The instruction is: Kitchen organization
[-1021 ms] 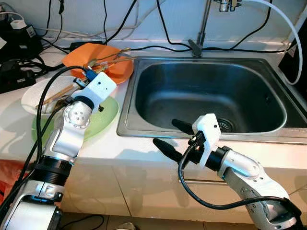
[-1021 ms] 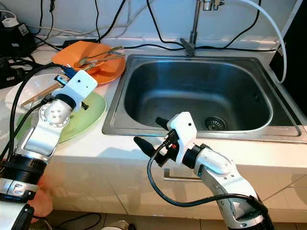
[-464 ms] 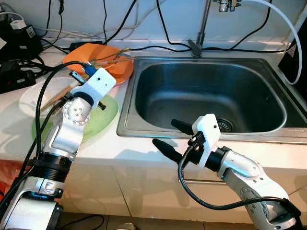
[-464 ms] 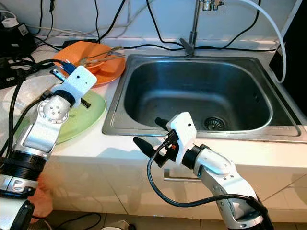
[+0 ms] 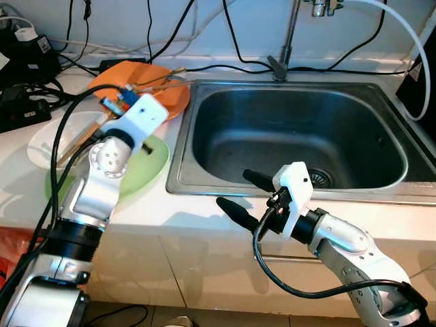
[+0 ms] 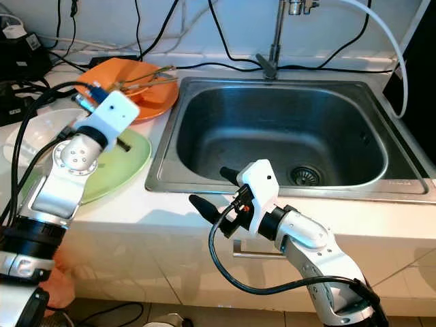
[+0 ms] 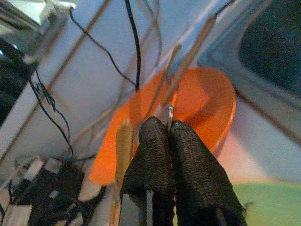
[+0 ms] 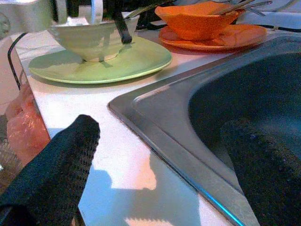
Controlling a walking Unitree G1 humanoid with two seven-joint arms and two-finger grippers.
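An orange bowl (image 7: 197,101) sits on an orange plate (image 5: 172,102) at the back left of the counter, with chopsticks and metal cutlery (image 5: 162,82) lying across it. My left gripper (image 7: 168,128) hovers just in front of the bowl, its fingers (image 7: 153,141) pressed together on the thin metal end of a utensil (image 7: 168,113). Its white wrist housing (image 5: 144,117) hides the fingertips in the eye views. My right gripper (image 5: 235,189) is open at the front rim of the steel sink (image 5: 204,180), one finger over the basin, one over the counter edge.
A green plate (image 5: 155,160) lies beside the sink, and a white bowl (image 5: 51,139) with a wooden stick in it rests on its left part. Black cables and power adapters (image 5: 27,65) crowd the back left. The tap (image 5: 289,41) rises behind the sink.
My left wrist has risen a little and moved back toward the orange bowl. The right arm has stayed where it was.
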